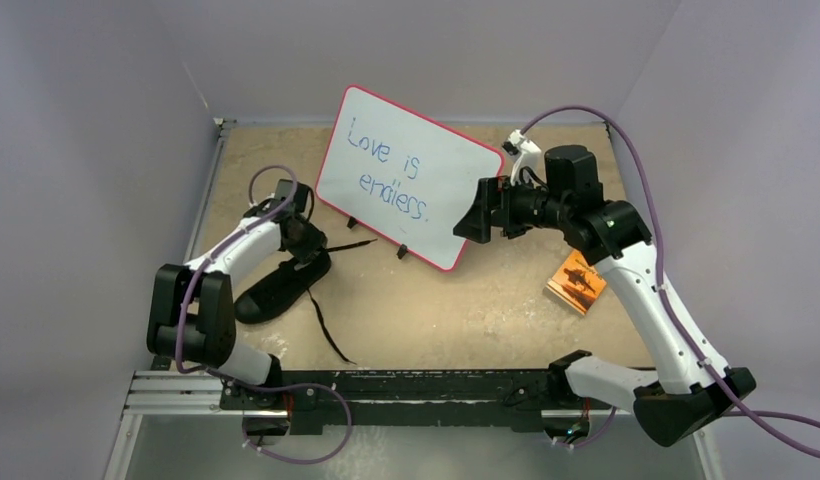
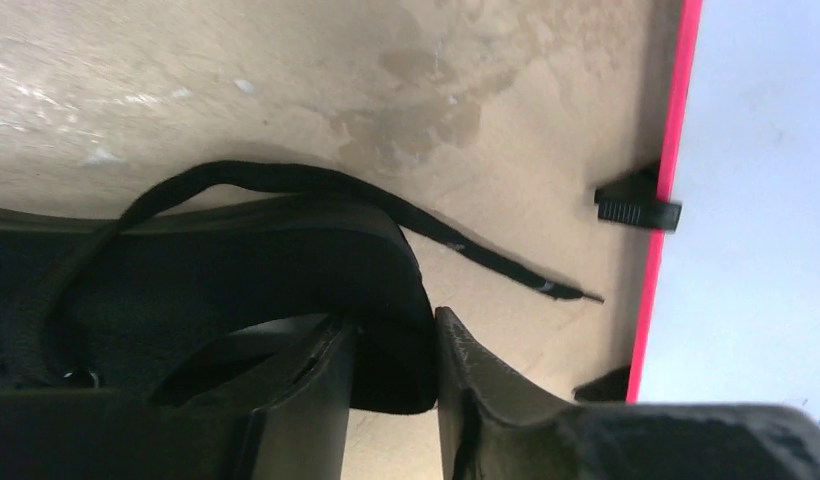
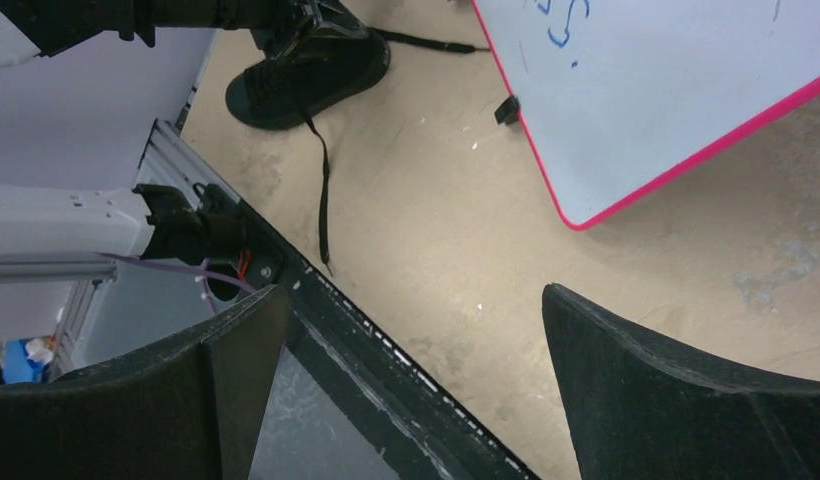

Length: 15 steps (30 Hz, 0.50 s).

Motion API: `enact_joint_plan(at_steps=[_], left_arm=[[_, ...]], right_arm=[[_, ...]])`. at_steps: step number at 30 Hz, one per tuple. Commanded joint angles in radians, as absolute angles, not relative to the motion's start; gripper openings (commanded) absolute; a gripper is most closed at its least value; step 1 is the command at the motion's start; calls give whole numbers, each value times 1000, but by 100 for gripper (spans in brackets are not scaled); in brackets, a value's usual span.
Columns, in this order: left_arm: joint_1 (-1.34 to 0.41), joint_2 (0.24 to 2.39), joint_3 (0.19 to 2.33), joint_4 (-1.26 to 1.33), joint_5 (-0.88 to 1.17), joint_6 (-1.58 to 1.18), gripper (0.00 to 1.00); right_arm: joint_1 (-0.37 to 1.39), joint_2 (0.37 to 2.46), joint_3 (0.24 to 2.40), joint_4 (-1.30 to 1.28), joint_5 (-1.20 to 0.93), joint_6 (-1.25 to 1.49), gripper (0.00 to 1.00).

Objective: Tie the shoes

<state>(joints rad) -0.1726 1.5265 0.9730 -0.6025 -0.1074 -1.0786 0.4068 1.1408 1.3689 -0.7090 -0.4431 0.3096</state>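
Top external view: the shoe [image 1: 276,288] lies on the table [image 1: 466,320] at about 9 o'clock, toe toward 8 o'clock and heel toward 2 o'clock. The left gripper [image 1: 308,245] sits at the heel end. From the left wrist, its jaws are partly closed and pinch the shoe's rim, one finger [image 2: 306,400] inside the opening and the other outside. One lace [image 1: 326,330] trails off the shoe toward 5 o'clock, ending near the front rail [image 1: 416,385]. The other lace end lies flat toward 3 o'clock, stopping just short of the board [image 1: 411,175], which stands tilted at about 12 o'clock. The right gripper [image 1: 474,215] hangs in the air at the board's 3 o'clock edge, jaws spread wide and holding nothing. An orange card [image 1: 576,282] lies at 4 o'clock, well apart from the shoe.
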Motion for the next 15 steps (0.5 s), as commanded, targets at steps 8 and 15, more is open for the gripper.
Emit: enact_joint_plan(at_steps=[8,15], left_arm=[[-326,1314,770,-641,-5,-863,21],[-522,1305,813,-641,113,-879,20]], right_arm=[[411,1079,1255,-786,-529,333,99],[412,1111,1208,-714,-536,385,99]])
